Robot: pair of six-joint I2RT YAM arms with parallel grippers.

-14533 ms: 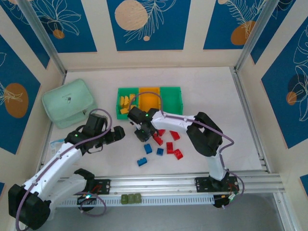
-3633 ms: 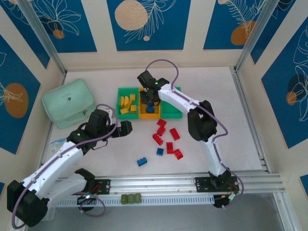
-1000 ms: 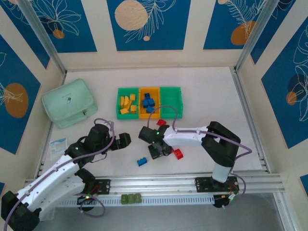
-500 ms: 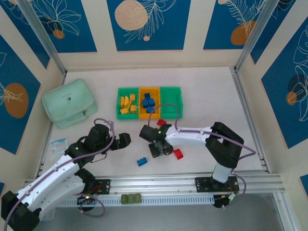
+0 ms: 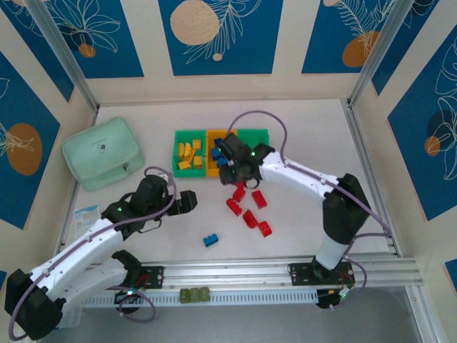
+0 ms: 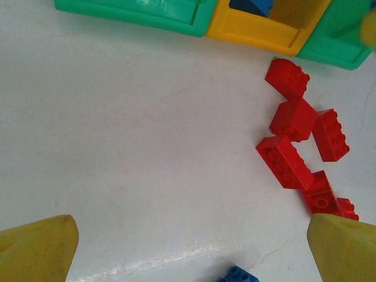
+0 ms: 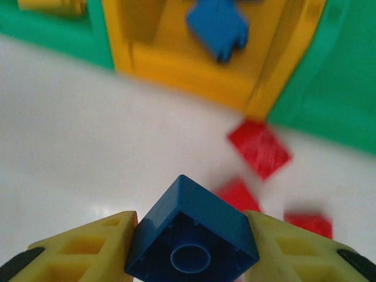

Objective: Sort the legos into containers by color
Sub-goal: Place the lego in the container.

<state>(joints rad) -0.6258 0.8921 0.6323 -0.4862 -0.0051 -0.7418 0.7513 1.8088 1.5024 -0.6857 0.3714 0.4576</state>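
Right gripper (image 7: 191,249) clamps blue lego (image 7: 191,226).
Left gripper (image 6: 188,249) spread wide, empty; red legos (image 6: 292,120) loose mid-table (image 6: 117,135), before the containers (image 6: 252,32).

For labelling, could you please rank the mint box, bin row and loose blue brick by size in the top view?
Largest: mint box and bin row, too alike to rank.
Smallest: loose blue brick.

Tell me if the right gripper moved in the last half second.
Yes: the right gripper, holding a blue brick, moved up the top view toward the orange bin.
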